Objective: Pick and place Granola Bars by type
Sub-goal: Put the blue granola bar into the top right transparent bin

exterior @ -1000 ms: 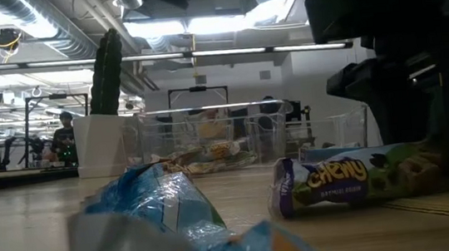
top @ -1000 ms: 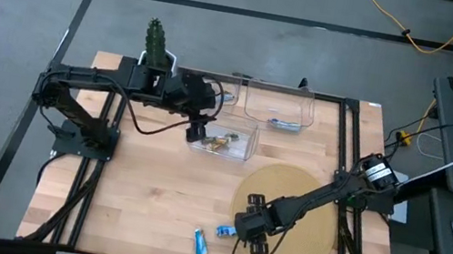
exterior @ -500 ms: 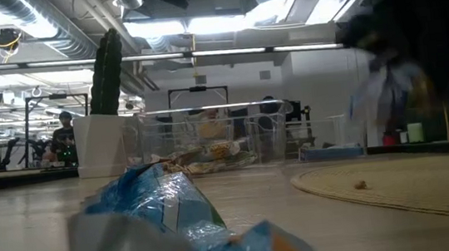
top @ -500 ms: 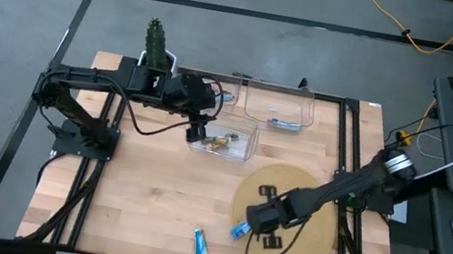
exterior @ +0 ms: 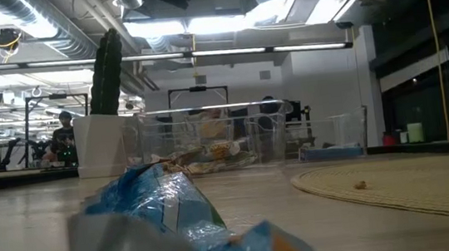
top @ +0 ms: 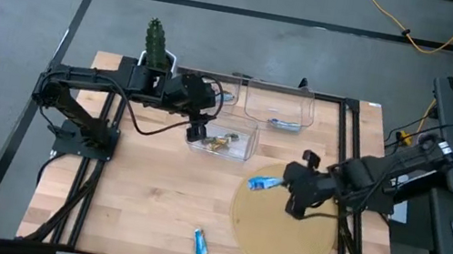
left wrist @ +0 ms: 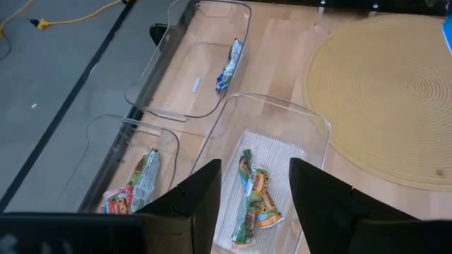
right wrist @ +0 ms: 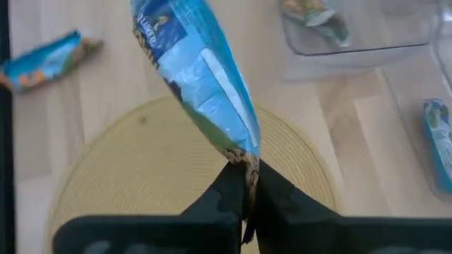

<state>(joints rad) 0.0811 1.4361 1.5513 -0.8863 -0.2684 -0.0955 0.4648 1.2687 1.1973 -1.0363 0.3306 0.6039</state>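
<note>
My right gripper [top: 289,185] is shut on a bright blue granola bar [top: 264,184] above the left part of the round woven mat [top: 282,238]. My left gripper [left wrist: 254,204] is open and empty, standing over the clear bin [top: 245,153] that holds greenish-gold bars [left wrist: 253,197]. A second blue bar [top: 201,248] lies flat on the table near the front edge; it fills the near ground of the low view [exterior: 175,214]. Another blue bar [left wrist: 229,63] lies in the far bin, and a red/multicolour bar [left wrist: 134,187] lies in a third bin. My right gripper pinches the blue bar's crimped end [right wrist: 247,164] between its two fingers. The bar's length sticks out beyond the fingertips, toward the table's left [top: 259,184]. The bar is lifted clear above the mat.
Three clear bins stand at the table's far side: the far one [top: 278,108], the middle one under my left gripper, and one at the far left [left wrist: 106,141]. A potted cactus [top: 156,41] stands at the far left corner. Bare wood [top: 141,196] lies at the near left.
My right gripper has taken the blue bar up off the table at the mat's near left edge and carried it up and toward the far and right edges. The bar now hangs clear over the mat. The low view now shows the gripper and that bar only at its top edge, toward the right.
</note>
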